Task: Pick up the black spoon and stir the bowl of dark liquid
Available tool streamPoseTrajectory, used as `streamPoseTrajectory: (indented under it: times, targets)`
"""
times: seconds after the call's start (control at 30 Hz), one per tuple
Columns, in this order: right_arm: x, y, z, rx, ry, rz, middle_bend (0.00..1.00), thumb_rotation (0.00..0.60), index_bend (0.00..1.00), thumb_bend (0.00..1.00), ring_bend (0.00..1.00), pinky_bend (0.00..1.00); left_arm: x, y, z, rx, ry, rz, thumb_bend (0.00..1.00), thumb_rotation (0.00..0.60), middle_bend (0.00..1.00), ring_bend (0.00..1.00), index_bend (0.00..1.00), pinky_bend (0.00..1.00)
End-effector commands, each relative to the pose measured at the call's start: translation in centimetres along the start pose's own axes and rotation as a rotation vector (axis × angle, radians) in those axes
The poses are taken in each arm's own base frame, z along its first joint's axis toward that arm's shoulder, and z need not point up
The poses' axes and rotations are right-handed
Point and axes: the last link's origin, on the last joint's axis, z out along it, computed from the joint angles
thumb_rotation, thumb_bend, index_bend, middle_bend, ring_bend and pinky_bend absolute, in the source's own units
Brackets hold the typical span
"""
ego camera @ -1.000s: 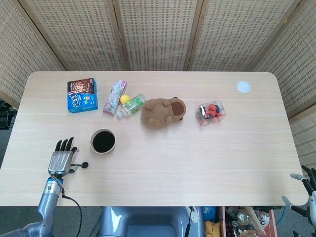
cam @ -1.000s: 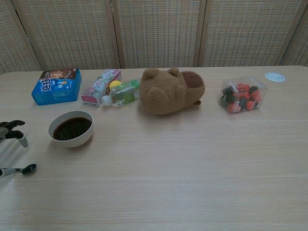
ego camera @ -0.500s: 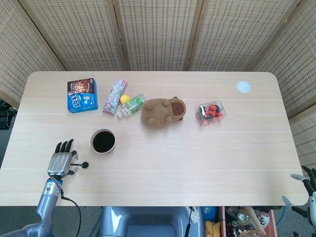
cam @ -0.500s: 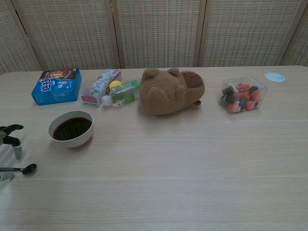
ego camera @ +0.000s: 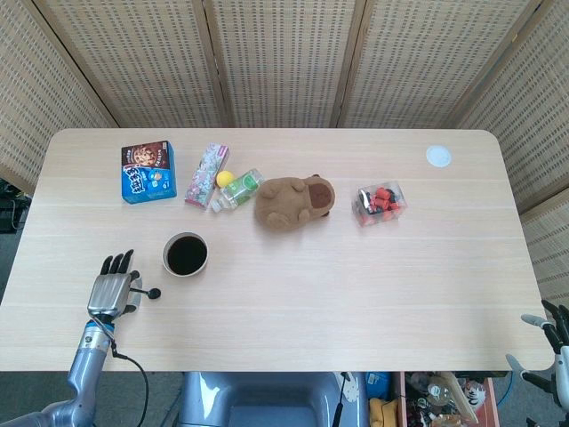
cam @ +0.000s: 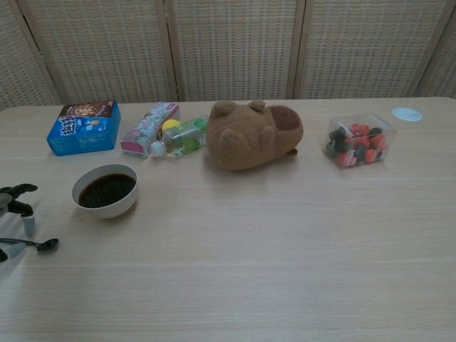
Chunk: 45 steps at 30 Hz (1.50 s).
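The black spoon (ego camera: 153, 293) lies left of the white bowl of dark liquid (ego camera: 185, 254), near the table's front left edge. My left hand (ego camera: 111, 290) rests over its handle. In the chest view the spoon (cam: 44, 244) has its handle pinched between a finger (cam: 27, 225) and the thumb at the frame's left edge, with the handle end slightly raised and the head low by the table. The bowl (cam: 105, 190) stands just behind and to the right of it. My right hand (ego camera: 553, 342) hangs off the table's front right corner, fingers spread and holding nothing.
Along the back stand a blue snack box (ego camera: 148, 173), a pink carton (ego camera: 206, 174), a small bottle (ego camera: 238, 189) with a yellow ball, a brown plush toy (ego camera: 294, 202), a clear box of red and black pieces (ego camera: 381, 203) and a white disc (ego camera: 437, 157).
The spoon has shifted a little to the right and its handle end has risen as my left hand's finger and thumb closed on it. The right hand stays put.
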Motion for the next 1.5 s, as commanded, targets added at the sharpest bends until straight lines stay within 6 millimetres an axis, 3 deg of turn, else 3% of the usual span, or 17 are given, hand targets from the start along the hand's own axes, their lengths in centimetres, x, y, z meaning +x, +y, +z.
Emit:
streamPoseTrajectory:
  times: [0.03, 1.5]
  targets:
    - [0.0, 0.0, 0.0, -0.002, -0.001, 0.0, 0.21, 0.6, 0.35, 0.3, 0.1, 0.24, 0.0, 0.0, 0.1, -0.002, -0.004, 0.004, 0.41, 0.6, 0.0, 0.0, 0.49, 0.0]
    - [-0.1, 0.2, 0.0, -0.016, -0.004, -0.009, 0.21, 0.6, 0.35, 0.3, 0.1, 0.24, -0.3, -1.0, 1.1, 0.027, -0.032, 0.042, 0.41, 0.6, 0.0, 0.0, 0.53, 0.0]
